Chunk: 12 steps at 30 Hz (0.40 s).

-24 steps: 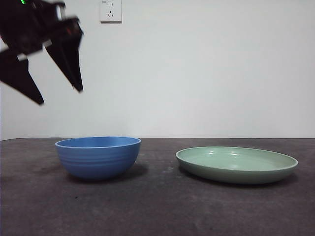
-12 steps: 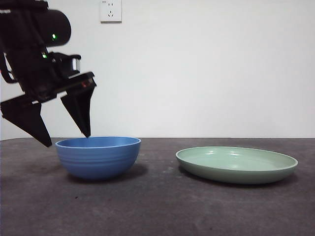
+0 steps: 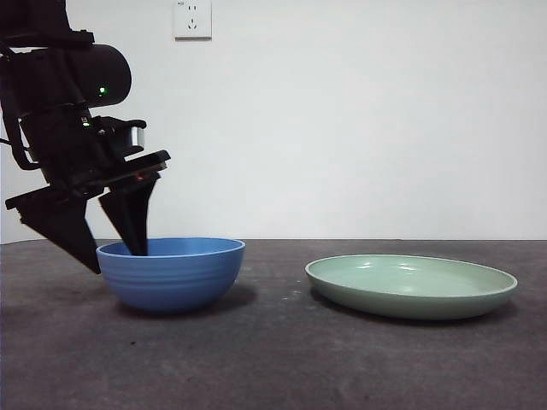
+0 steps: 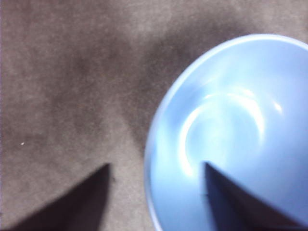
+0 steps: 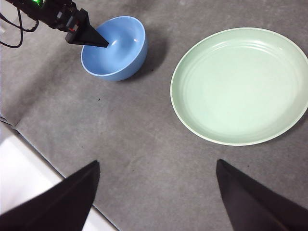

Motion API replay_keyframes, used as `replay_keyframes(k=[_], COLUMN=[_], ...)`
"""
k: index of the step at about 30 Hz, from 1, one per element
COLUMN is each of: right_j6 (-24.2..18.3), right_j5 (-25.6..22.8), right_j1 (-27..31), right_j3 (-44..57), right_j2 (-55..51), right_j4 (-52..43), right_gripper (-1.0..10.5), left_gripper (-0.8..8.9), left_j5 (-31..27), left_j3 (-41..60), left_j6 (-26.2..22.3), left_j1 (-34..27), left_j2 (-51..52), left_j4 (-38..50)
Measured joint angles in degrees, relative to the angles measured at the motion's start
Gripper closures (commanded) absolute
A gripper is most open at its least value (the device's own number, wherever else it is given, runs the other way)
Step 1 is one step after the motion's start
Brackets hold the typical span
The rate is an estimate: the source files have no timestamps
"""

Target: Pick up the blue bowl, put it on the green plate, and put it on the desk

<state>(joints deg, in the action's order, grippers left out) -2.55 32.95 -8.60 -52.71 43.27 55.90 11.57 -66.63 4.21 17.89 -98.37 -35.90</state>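
The front view shows the bowl (image 3: 171,273) at lower left of the frame and the plate (image 3: 411,285) at lower right, both upright on the worktop (image 3: 273,359), well apart with a bare strip between them. From this level angle only part of their insides can be read. The right wrist view looks down on both and shows their insides: the bowl sits at upper left, the plate fills the upper right, and neither holds anything.

The left hand (image 3: 115,252) hangs from a dark arm at the left edge of the front view, tilted, its jaws wide apart and straddling the bowl's rim — one tip dips inside the bowl, the other stands outside its wall, over the worktop. The left wrist view confirms this: one jaw lies over the blue interior, the other over the grey worktop, the rim running between them. I cannot tell whether either jaw touches the bowl.

The right hand (image 5: 156,192) hovers high above bare worktop in its own wrist view, jaws spread wide and holding nothing; the front view does not show it.

Both dishes are round, openings facing up.
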Motion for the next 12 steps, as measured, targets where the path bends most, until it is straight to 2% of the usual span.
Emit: replay_keyframes(k=[7,12], right_j6=[0.00,0.00], right_j5=[0.00,0.00], right_j1=[0.00,0.00], right_j3=[0.00,0.00], right_j2=[0.00,0.00], right_j4=[0.00,0.00], right_gripper=[5.6,5.6], left_gripper=[8.01,7.99], left_j5=[-0.02,-0.20], left_j3=[-0.02,-0.02], left_j6=[1.99,2.56], left_j1=[0.00,-0.02], left_j2=[0.02,0.02], left_j4=[1.29,1.33])
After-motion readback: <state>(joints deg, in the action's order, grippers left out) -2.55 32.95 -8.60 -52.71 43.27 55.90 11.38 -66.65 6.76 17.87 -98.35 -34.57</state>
